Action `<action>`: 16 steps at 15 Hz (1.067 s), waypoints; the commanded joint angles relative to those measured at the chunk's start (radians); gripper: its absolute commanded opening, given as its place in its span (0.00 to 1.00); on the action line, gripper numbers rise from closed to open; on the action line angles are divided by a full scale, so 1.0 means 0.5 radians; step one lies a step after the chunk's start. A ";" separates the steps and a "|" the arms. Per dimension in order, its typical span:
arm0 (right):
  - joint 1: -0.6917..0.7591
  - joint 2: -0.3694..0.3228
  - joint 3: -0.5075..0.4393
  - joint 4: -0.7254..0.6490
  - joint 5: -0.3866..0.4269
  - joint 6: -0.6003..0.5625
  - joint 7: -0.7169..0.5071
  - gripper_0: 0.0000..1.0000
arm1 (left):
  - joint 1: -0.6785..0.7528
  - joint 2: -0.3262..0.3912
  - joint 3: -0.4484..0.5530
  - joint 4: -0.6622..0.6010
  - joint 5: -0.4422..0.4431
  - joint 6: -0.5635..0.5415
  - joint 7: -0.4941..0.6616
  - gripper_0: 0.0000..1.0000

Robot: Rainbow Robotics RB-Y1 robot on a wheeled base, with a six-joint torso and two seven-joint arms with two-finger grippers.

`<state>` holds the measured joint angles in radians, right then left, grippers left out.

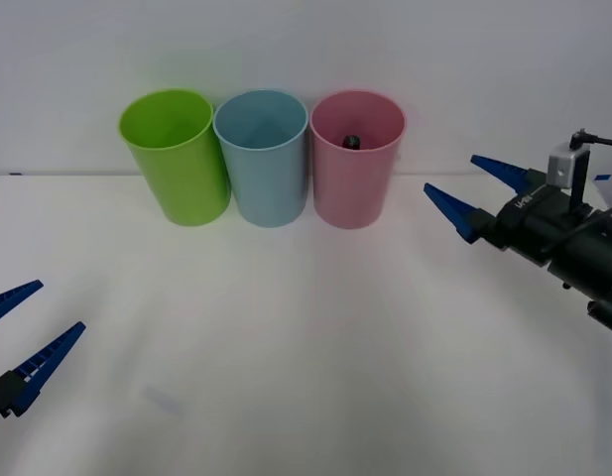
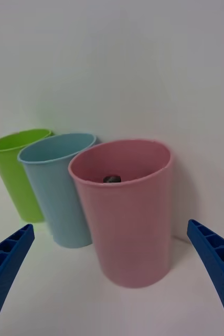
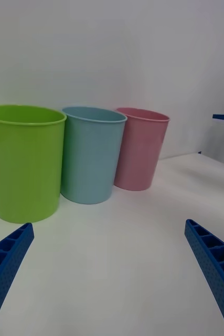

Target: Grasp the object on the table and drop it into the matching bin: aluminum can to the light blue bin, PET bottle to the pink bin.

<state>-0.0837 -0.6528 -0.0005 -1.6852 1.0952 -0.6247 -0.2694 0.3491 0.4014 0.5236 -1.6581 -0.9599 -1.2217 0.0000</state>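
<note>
Bins are being shown in a row at the far side of the table (image 1: 306, 327) in the front view: a lime green bin (image 1: 177, 154) on the left, the light blue bin (image 1: 263, 154) in the middle and the pink bin (image 1: 355, 159) on the right, each one touching or nearly touching its neighbour. A small dark piece of the bottle (image 1: 351, 140), apparently its cap, is being glimpsed inside the pink bin, below the rim; the remainder is being hidden by the wall. The right gripper (image 1: 464, 188) is being held in the air just to the right of the pink bin, its blue fingers spread wide and nothing being gripped between them. The left gripper (image 1: 23, 332) is being kept raised at the near left edge, well apart from the bins, its fingers also spread and empty.

From the right wrist view, the pink bin (image 2: 130, 220) is being seen closest, with the light blue bin (image 2: 59, 189) and the green bin (image 2: 20, 168) behind it. The bottle's dark top (image 2: 112, 179) is being seen inside the pink bin, close to its near rim. The released right gripper (image 2: 112, 278) is being pointed toward that bin.

From the left wrist view, the green bin (image 3: 22, 163), the light blue bin (image 3: 91, 155) and the pink bin (image 3: 140, 149) are being viewed across bare white table (image 3: 122, 262). The left gripper (image 3: 109, 273) is being held open and apart from them all.
</note>
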 commanded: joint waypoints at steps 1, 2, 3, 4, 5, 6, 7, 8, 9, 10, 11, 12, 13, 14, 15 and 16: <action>0.207 0.002 -0.094 -0.084 0.000 -0.088 0.057 1.00 | 0.000 0.000 0.000 0.000 0.000 0.000 0.000 1.00; 0.281 0.002 -0.128 -0.118 0.000 -0.116 0.082 1.00 | 0.000 0.000 0.000 0.000 0.000 0.000 0.000 1.00; 0.355 0.008 -0.171 -0.139 0.000 -0.171 0.106 1.00 | 0.000 0.000 0.000 0.000 0.000 0.000 0.000 1.00; 0.413 0.026 -0.211 -0.149 0.000 -0.223 0.134 1.00 | 0.000 0.000 0.000 0.000 0.000 0.000 0.000 1.00; 0.462 0.051 -0.260 -0.149 0.000 -0.278 0.229 1.00 | 0.000 0.000 0.000 0.000 0.000 0.000 0.000 1.00; 0.523 0.075 -0.315 -0.149 0.000 -0.340 0.324 1.00 | 0.000 0.000 0.000 0.000 0.000 0.000 0.000 1.00; 0.566 0.081 -0.349 -0.149 0.000 -0.383 0.376 1.00 | 0.000 0.000 0.000 0.000 0.000 0.000 0.000 1.00; 0.612 0.100 -0.386 -0.149 0.000 -0.435 0.425 1.00 | 0.000 0.000 0.000 0.000 0.000 0.000 0.000 1.00; 0.674 0.127 -0.441 -0.149 0.000 -0.506 0.490 1.00 | 0.000 0.000 0.000 0.000 0.000 0.000 0.000 1.00; 0.717 0.137 -0.478 -0.149 0.000 -0.558 0.508 1.00 | 0.000 0.000 0.000 0.000 0.000 0.000 0.000 1.00; 0.759 0.149 -0.514 -0.146 0.000 -0.619 0.514 1.00 | 0.000 0.000 0.000 0.000 0.000 0.000 0.000 1.00; 0.815 0.170 -0.576 -0.149 0.000 -0.711 0.530 1.00 | 0.000 0.000 0.000 0.000 0.000 0.000 0.000 1.00; 0.852 0.186 -0.616 -0.146 0.000 -0.775 0.539 1.00 | 0.000 0.000 0.000 0.000 0.000 0.000 0.000 1.00; 0.898 0.192 -0.655 -0.146 0.000 -0.843 0.548 1.00 | 0.000 0.000 0.000 0.000 0.000 0.000 0.000 1.00; 0.931 0.195 -0.680 -0.146 0.000 -0.889 0.557 1.00 | 0.000 0.000 0.000 0.000 0.000 0.000 0.000 1.00; 0.956 0.198 -0.708 -0.139 0.000 -0.938 0.566 1.00 | 0.000 0.000 0.000 0.000 0.000 0.000 0.000 1.00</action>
<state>0.3849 -0.5551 -0.3446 -1.7573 1.0952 -1.0756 0.0103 0.3491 0.4014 0.5236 -1.6581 -0.9599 -1.2217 0.0000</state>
